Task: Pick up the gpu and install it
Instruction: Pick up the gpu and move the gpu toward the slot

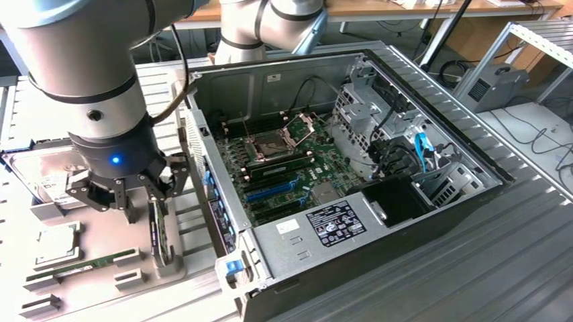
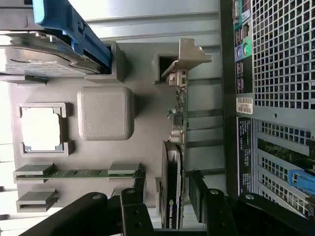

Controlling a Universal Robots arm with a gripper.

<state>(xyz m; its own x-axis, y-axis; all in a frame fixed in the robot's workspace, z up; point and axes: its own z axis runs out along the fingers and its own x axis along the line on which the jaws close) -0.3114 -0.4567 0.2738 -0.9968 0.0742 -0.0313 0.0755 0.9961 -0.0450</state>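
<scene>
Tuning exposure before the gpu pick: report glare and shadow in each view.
Wrist view: the cpu glares white, and the gpu between the open jaws is evenly lit. Exterior view: soft light, no hard shadows; the case interior is shaded; a blue light glows on the arm.

The bench (image 1: 501, 268) is ribbed grey metal with its grooves running lengthwise, unevenly lit, glaring white at the exterior view's left and darker grey at its right. Beyond it, along the exterior view's top edge, runs a wooden desk (image 1: 385, 9). At the exterior view's right, a bare metal frame (image 1: 541, 33) stands over a pale floor (image 1: 517, 124). Near it are a grey box (image 1: 490, 84) and loose cables (image 1: 548, 144) trailing across the floor.
</scene>
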